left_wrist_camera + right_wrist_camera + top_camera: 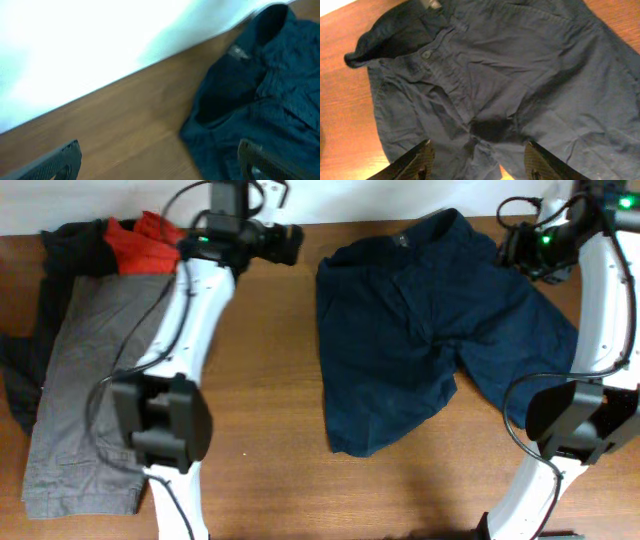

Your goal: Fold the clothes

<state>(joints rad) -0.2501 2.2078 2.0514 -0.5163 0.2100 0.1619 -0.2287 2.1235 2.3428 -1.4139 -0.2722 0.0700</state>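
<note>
Dark navy shorts (420, 330) lie spread flat on the wooden table, waistband toward the far edge, legs toward the near side. They also show in the left wrist view (260, 95) and the right wrist view (510, 85). My left gripper (290, 242) is open and empty above bare wood, just left of the shorts' waistband; its fingertips (160, 162) are clear of the cloth's edge. My right gripper (508, 248) is open and empty at the shorts' far right corner; its fingers (480, 160) hover above that corner.
A pile of folded clothes sits at the left: grey shorts (90, 380), a red garment (140, 242) and black cloth (60, 260). The white wall (75, 40) borders the table's far edge. Bare wood (270, 400) lies between pile and shorts.
</note>
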